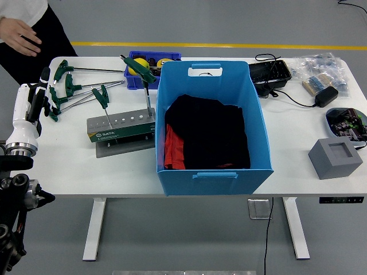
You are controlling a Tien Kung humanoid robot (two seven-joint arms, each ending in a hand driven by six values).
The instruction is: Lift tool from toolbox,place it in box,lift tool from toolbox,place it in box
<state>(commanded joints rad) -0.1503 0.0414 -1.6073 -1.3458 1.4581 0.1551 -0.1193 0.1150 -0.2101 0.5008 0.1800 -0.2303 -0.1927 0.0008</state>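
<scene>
Two green-handled T-wrenches stand upright in the grey tool stand; about four more lie on the worktop at far left. One blue box holds dark cloth. Left hand at worktop's left edge, fingers closed

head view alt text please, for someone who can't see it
A blue box holding black and red cloth sits mid-table beside a grey tool stand with two green T-handle tools upright. The robot's left hand rests at the left edge; a person's hand hovers top left.
</scene>
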